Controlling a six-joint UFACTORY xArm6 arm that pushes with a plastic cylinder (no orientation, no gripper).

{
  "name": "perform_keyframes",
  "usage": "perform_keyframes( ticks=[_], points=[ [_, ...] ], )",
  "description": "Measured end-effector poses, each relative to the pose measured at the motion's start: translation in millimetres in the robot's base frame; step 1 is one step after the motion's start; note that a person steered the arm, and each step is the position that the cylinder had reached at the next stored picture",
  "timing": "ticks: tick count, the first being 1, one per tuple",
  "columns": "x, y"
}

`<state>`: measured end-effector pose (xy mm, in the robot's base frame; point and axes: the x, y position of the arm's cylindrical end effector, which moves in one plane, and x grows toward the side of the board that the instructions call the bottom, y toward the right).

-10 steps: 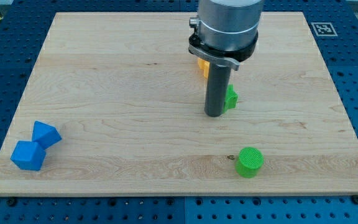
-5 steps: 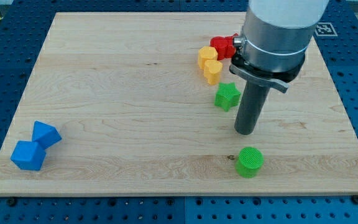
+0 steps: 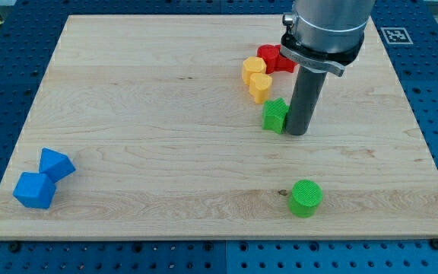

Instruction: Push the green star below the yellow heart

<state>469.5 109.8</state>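
The green star point(image 3: 274, 115) lies on the wooden board just below the yellow heart point(image 3: 260, 87). A second yellow block point(image 3: 253, 70) sits above the heart, touching it. My tip point(image 3: 297, 132) stands right against the star's right side, partly covering it. The rod rises from there to the view's top.
A red block point(image 3: 273, 58) lies at the upper right of the yellow blocks, partly behind the rod. A green cylinder point(image 3: 306, 198) stands near the bottom edge. Two blue blocks point(image 3: 42, 178) sit together at the lower left. The board point(image 3: 143, 114) is ringed by a blue perforated table.
My tip swung from the star's left around to its lower right, then moved up against its right side. The star has barely moved.
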Motion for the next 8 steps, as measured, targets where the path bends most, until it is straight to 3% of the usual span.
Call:
perform_keyframes(
  ticks=[2, 5, 8],
  points=[
    [24.4, -6.6],
    [-5.1, -15.2],
    [25.4, -10.1]
  ],
)
